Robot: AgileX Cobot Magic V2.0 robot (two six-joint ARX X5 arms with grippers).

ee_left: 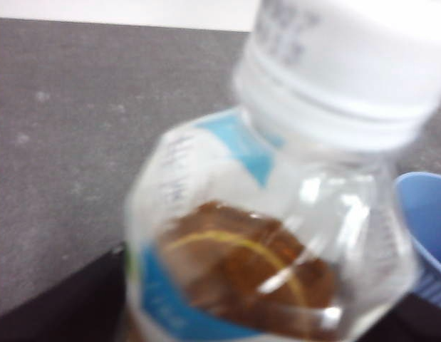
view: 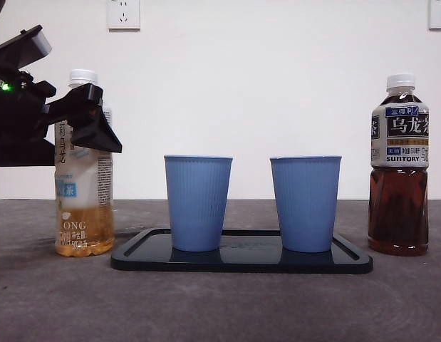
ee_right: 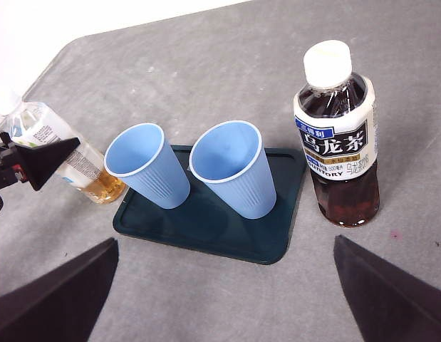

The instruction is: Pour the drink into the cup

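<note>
While still capped, pale tea bottle [view: 83,171] at table's left edge, flanked by left claw [view: 92,125], spread for grasping; right claw [ee_right: 220,299] open, waiting.

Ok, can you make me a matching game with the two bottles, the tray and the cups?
Things:
1. pale tea bottle
2. dark tea bottle
3. tray
4. blue cups

Descriptions:
A. stands alone on the grey table, full almost to the neck
B. two of them, standing on something black
C. only a little drink at its bottom, with the left claw at it
D. flat, black, shiny

Pairs: 1-C, 2-A, 3-D, 4-B
</note>
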